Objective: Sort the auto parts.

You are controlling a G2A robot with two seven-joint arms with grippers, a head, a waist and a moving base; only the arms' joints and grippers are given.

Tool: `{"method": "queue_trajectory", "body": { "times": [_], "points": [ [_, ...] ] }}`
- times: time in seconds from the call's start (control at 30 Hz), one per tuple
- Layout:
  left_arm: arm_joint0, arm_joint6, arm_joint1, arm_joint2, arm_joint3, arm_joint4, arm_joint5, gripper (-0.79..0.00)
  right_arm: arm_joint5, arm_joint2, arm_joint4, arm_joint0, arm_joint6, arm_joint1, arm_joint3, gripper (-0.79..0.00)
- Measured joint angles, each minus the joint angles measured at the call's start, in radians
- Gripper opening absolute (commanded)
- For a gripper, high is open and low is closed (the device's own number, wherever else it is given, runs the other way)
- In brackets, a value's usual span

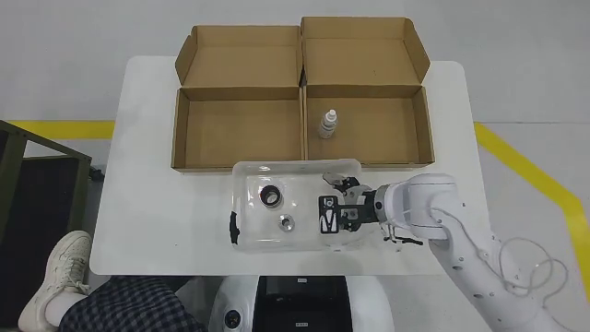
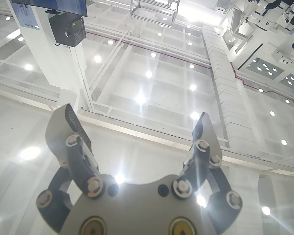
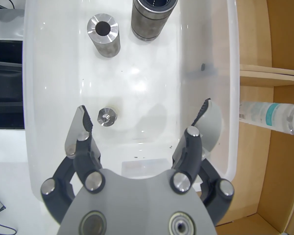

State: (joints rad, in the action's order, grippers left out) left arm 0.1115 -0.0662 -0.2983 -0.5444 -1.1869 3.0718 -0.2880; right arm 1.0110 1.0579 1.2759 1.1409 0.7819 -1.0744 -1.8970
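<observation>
The bearing [image 3: 153,8], sleeve [image 3: 104,35] and small bushing [image 3: 106,116] stand upright in the clear bin [image 3: 231,50], 3 bores facing up, near the empty, wide-spread right gripper [image 3: 145,113].

Bright, even overhead light. Ceiling lamps [image 2: 148,74] flare into starbursts, heavy glare in left wrist view. Clear bin [image 3: 137,84] floor has soft reflections, faint shadows. Wrist views bow straight lines nr edges.

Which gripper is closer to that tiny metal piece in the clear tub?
Right. The right gripper hangs open over the clear tub, the tiny metal piece beside one fingertip. The left gripper points up at the ceiling, away from the table.
</observation>
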Motion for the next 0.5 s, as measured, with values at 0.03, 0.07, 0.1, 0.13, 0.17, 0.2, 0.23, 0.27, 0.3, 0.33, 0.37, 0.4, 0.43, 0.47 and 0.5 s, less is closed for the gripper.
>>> {"method": "queue_trajectory", "body": {
  "times": [0.03, 0.07, 0.1, 0.13, 0.17, 0.2, 0.23, 0.27, 0.3, 0.33, 0.37, 0.4, 0.43, 0.47, 0.5],
  "points": [
    [0.000, 0.000, 0.000, 0.000, 0.000, 0.000, 0.000, 0.000, 0.001, -0.004, -0.004, -0.003, 0.007, 0.001, 0.002, -0.095],
    [0.000, 0.000, 0.000, 0.000, 0.000, 0.000, 0.000, 0.000, 0.001, -0.011, -0.009, -0.006, 0.016, 0.002, 0.003, -0.111],
    [0.000, 0.000, 0.000, 0.000, 0.000, 0.000, 0.000, 0.000, 0.001, -0.015, -0.013, -0.008, 0.022, 0.003, 0.004, -0.132],
    [0.000, 0.000, 0.000, 0.000, 0.000, 0.000, 0.000, 0.000, 0.001, -0.020, -0.015, -0.010, 0.025, 0.005, 0.005, -0.151],
    [0.000, 0.000, 0.000, 0.000, 0.000, 0.000, 0.000, 0.000, 0.001, -0.026, -0.016, -0.012, 0.027, 0.007, 0.007, -0.166],
    [0.000, 0.000, 0.000, 0.000, 0.000, 0.000, 0.000, 0.000, 0.001, -0.030, -0.015, -0.014, 0.027, 0.009, 0.009, -0.169],
    [0.000, 0.000, 0.000, 0.000, 0.000, 0.000, 0.000, 0.000, 0.001, -0.034, -0.014, -0.017, 0.026, 0.011, 0.012, -0.169],
    [0.000, 0.000, 0.000, 0.000, 0.000, 0.000, 0.000, 0.000, 0.001, -0.040, -0.013, -0.020, 0.026, 0.013, 0.015, -0.179],
    [0.000, 0.000, 0.000, 0.000, 0.000, 0.000, 0.000, 0.000, 0.001, -0.044, -0.013, -0.022, 0.026, 0.015, 0.018, -0.185],
    [0.000, 0.000, 0.000, 0.000, 0.000, 0.000, 0.000, 0.000, 0.001, -0.049, -0.013, -0.025, 0.026, 0.017, 0.020, -0.191],
    [0.000, 0.000, 0.000, 0.000, 0.000, 0.000, 0.000, 0.000, 0.001, -0.056, -0.013, -0.029, 0.026, 0.019, 0.024, -0.200],
    [0.000, 0.000, 0.000, 0.000, 0.000, 0.000, 0.000, 0.000, 0.001, -0.061, -0.013, -0.032, 0.026, 0.021, 0.027, -0.215],
    [0.000, 0.000, 0.000, 0.000, 0.000, 0.000, 0.000, 0.000, 0.001, -0.067, -0.012, -0.035, 0.026, 0.022, 0.029, -0.231],
    [0.000, 0.000, 0.000, 0.000, 0.000, 0.000, 0.000, 0.000, 0.000, -0.075, -0.011, -0.039, 0.027, 0.025, 0.033, -0.237],
    [0.000, 0.000, 0.000, 0.000, 0.000, 0.000, 0.000, 0.000, 0.000, -0.081, -0.011, -0.042, 0.027, 0.027, 0.035, -0.249]
  ]
}}
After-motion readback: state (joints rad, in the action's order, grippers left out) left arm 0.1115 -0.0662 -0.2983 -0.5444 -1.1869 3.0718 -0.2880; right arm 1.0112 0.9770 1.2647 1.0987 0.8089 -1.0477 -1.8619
